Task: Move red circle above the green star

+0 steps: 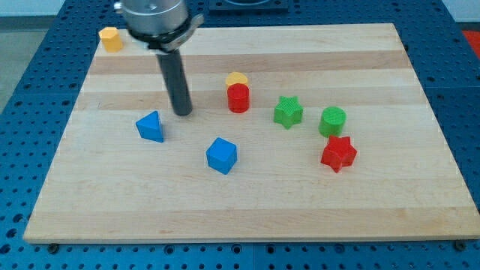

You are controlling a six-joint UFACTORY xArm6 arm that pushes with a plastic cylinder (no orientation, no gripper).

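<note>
My tip [183,112], a bare dark rod with nothing to grasp, rests on the pale wooden board [247,202]. The red plastic circle block [238,98] stands to its right, apart; the green plastic star block [288,112] further right. Blue perforated table [30,112] surrounds.

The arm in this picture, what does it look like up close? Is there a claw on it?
No claw. The arm ends in a round, silvery-grey metal housing at the view's top, with a straight, dark, smooth rod below it. My tip is blunt and plain. No cables or markings show.
</note>
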